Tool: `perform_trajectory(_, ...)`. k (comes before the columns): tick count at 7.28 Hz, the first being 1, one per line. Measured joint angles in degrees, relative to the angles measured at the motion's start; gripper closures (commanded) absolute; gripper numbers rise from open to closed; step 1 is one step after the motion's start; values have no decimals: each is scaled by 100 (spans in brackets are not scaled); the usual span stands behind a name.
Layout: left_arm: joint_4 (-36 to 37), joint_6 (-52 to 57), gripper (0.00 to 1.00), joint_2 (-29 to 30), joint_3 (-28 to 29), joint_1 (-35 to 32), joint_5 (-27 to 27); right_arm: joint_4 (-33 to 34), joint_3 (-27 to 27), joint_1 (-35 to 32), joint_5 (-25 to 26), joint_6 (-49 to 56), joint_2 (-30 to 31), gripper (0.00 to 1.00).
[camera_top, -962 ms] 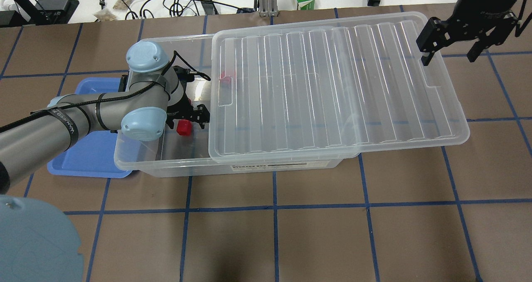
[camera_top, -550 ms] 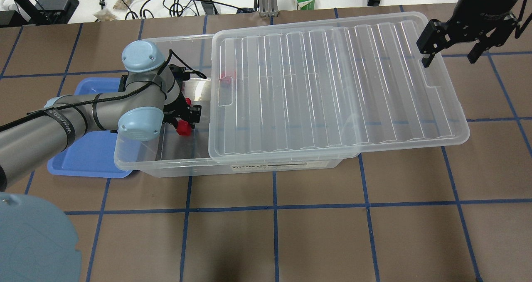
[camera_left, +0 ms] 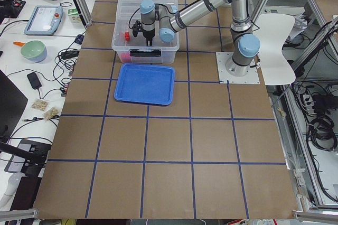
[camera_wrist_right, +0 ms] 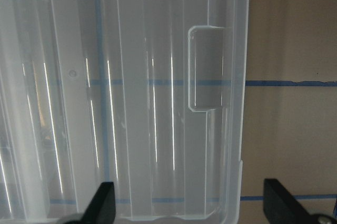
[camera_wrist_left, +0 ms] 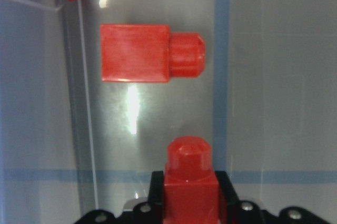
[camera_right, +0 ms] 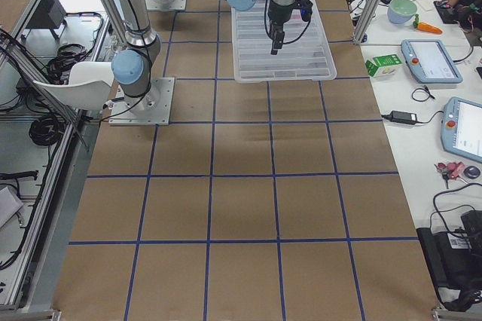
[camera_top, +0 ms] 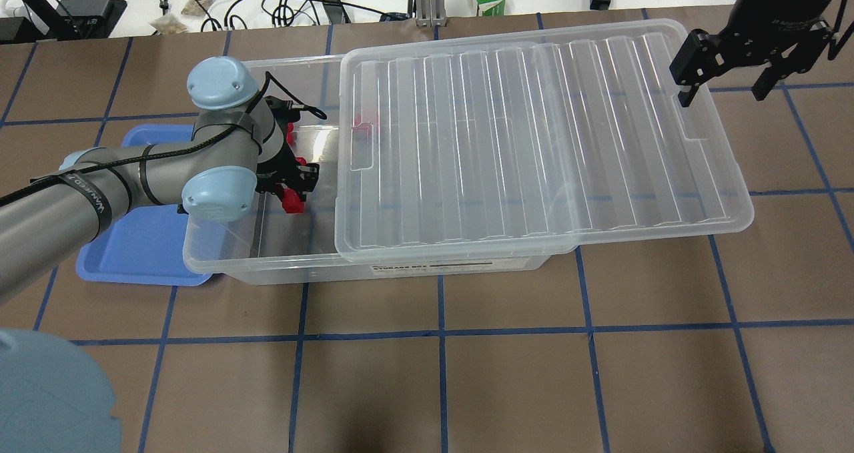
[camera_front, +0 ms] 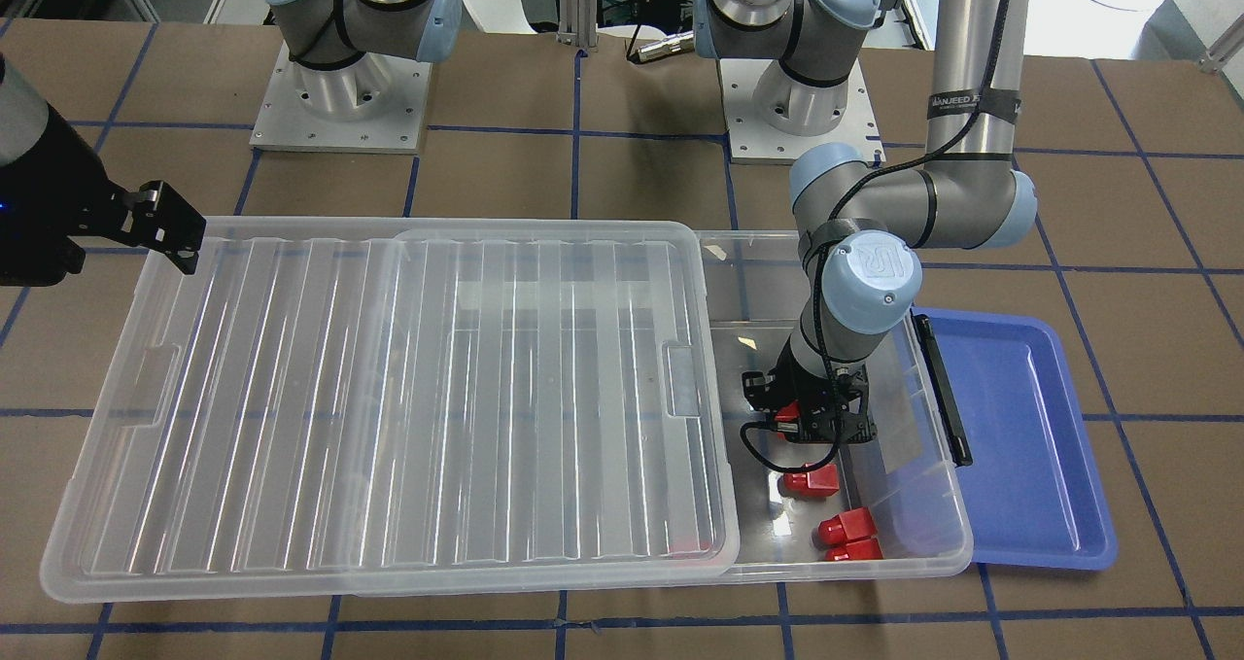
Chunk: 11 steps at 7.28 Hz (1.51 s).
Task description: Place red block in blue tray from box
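Glossy red plastic block (camera_wrist_left: 189, 192), clear shiny plastic box (camera_top: 267, 266), smooth blue plastic tray (camera_top: 133, 253)

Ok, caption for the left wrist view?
Left gripper fingers clamp a red block, stub forward, over the box floor; a second block lies ahead.

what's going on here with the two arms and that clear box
The left gripper is shut on one red block inside the uncovered end of the box, whose lid is slid aside. More red blocks lie on the box floor. The blue tray next to that end shows no block in it yet. The right gripper hangs open over the lid's far end, holding nothing.
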State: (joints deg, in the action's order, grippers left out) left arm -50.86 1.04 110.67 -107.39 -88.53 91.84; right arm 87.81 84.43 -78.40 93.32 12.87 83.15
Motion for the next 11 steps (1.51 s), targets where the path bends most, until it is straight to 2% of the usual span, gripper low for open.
perform_trajectory(2,-981,-13,100,-361,572,18,-1,8,0,0,4,-3,0,0)
perform_trajectory(4,-2271,55,100,-664,1528,190,18,23,-8,0,10,11,0,0)
perform_trajectory(6,-3011,830,100,-797,2195,925,-2,25,-2,0,15,6,-2,0)
perform_trajectory(8,-3080,2204,100,-653,2246,2087,-137,27,19,5,12,0,-8,0)
perform_trajectory(9,-2874,2764,100,-510,2111,2569,-297,29,28,7,12,3,-8,0)
perform_trajectory(11,-1848,3316,100,-122,1613,2967,-440,24,39,11,13,15,-15,0)
